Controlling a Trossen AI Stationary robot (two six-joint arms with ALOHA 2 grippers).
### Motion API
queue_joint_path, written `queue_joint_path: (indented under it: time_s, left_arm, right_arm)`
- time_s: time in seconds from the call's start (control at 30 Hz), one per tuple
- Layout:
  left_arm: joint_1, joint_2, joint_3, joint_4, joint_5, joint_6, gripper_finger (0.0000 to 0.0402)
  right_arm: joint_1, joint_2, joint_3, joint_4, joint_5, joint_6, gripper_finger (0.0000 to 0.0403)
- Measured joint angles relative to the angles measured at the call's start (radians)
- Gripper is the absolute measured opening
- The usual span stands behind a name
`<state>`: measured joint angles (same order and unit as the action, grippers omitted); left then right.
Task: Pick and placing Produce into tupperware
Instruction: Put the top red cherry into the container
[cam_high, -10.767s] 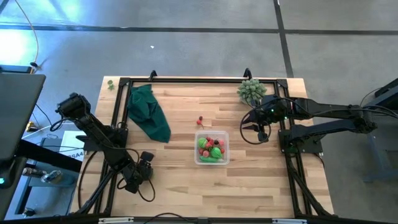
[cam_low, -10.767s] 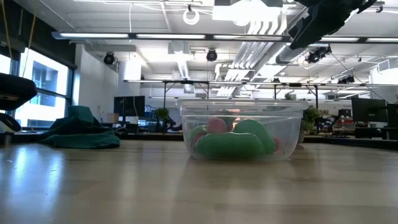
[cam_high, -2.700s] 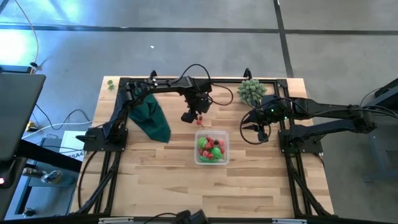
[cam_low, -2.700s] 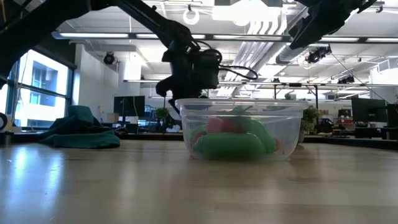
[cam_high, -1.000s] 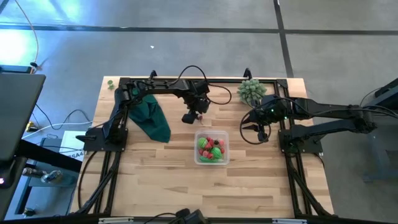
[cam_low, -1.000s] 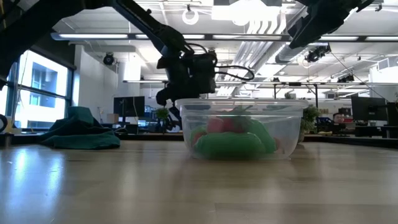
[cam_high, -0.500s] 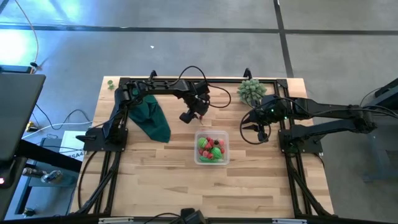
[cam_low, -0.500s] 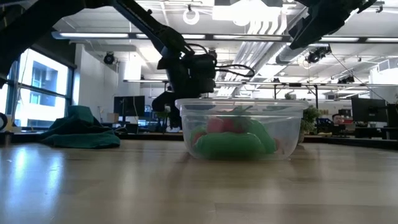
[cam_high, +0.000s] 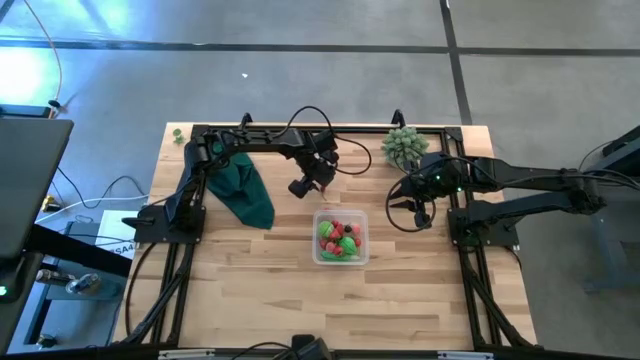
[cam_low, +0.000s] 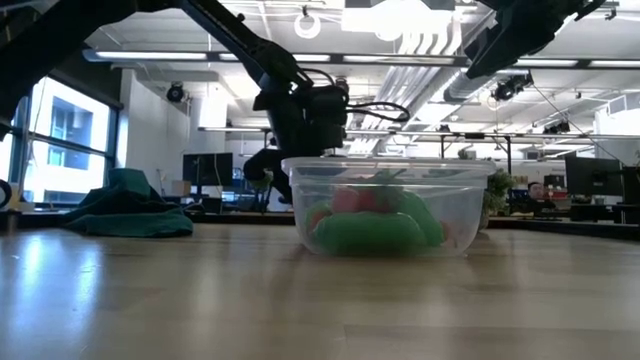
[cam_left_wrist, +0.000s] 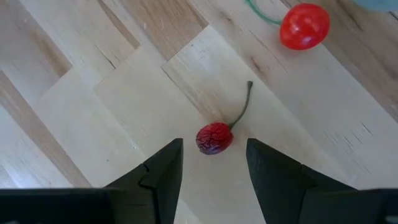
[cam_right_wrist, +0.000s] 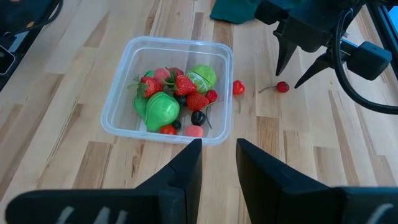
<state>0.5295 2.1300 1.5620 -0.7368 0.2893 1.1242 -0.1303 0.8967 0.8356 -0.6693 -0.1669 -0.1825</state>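
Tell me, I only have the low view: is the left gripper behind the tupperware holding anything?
Observer: No. The left gripper is open, and a dark red cherry lies on the table between its fingers, untouched.
Operator: Any other produce outside the tupperware?
Observer: One more, a bright red piece, lies just outside the tupperware.
Operator: And the right gripper?
Observer: The right gripper is open and empty, waiting to the tupperware's right.

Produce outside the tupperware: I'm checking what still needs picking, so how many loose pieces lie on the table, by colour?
Dark red cherry: 1
Bright red piece: 1
Total: 2
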Motion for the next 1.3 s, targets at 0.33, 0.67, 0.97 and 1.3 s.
queue_joint_path:
  time_s: [0.33, 0.67, 0.97, 1.3]
  left_arm:
    - [-0.011, 0.000, 0.000, 0.000, -0.010, -0.006, 0.0166]
    - [-0.020, 0.019, 0.000, -0.018, 0.040, -0.012, 0.0165]
    - [-0.026, 0.041, 0.003, -0.025, 0.029, -0.021, 0.0166]
    - [-0.025, 0.042, 0.002, -0.054, 0.005, -0.049, 0.0166]
  right_arm:
    - [0.000, 0.000, 0.000, 0.000, 0.000, 0.000, 0.0089]
    - [0.000, 0.000, 0.000, 0.000, 0.000, 0.000, 0.0089]
    - [0.000, 0.000, 0.000, 0.000, 0.000, 0.000, 0.0089]
    - [0.000, 0.000, 0.000, 0.000, 0.000, 0.000, 0.0089]
